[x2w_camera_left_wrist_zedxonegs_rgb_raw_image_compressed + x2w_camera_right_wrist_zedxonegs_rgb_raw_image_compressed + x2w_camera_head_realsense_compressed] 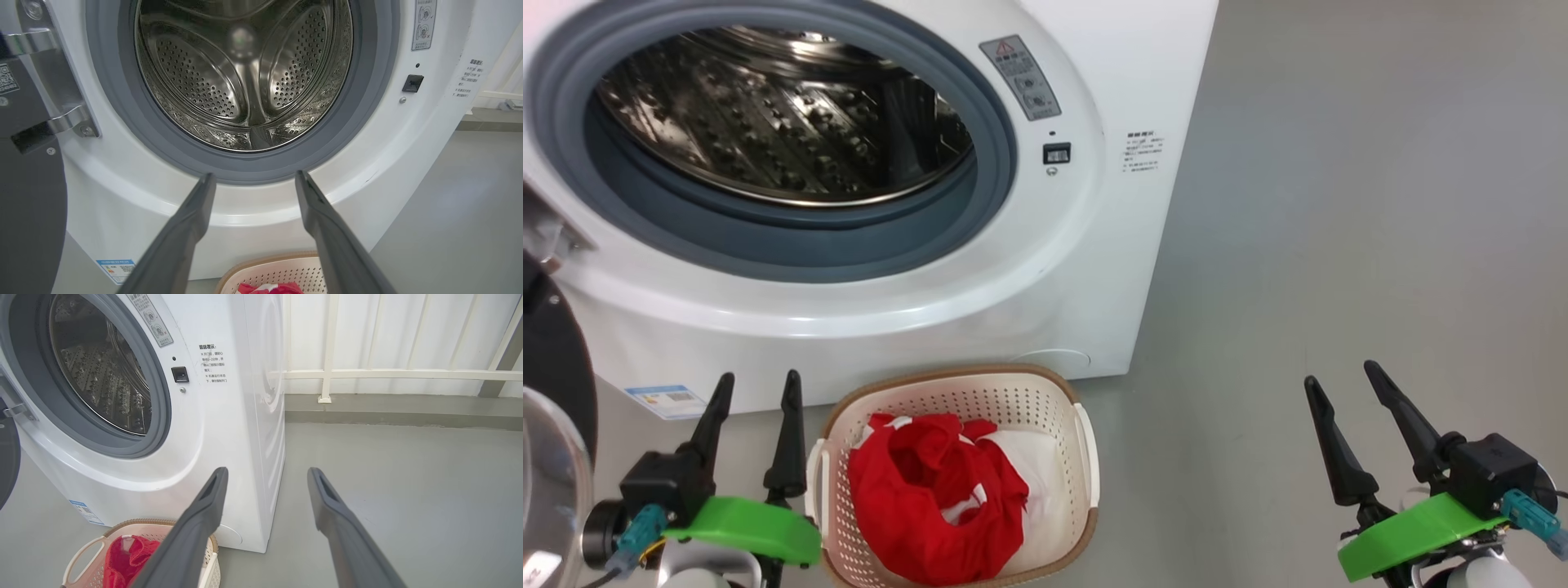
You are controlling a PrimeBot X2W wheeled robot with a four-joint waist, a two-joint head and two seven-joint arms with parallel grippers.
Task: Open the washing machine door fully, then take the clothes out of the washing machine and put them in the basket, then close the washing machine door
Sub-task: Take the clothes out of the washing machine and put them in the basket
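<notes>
Left gripper (759, 376), jaws spread and empty, sits nearest the door (556, 367), standing wide at its 9 o'clock.

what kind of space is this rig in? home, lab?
Likely a laundry corner, maybe a balcony; home or mock-up, can't tell. Cues: white front-load washing machine on bare grey floor, basket holding red clothes before it, white railed wall beside.

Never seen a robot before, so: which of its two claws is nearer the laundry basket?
The left gripper, lower left in the head view: it stands right beside the basket, while the right gripper sits far off on the other side.
</notes>
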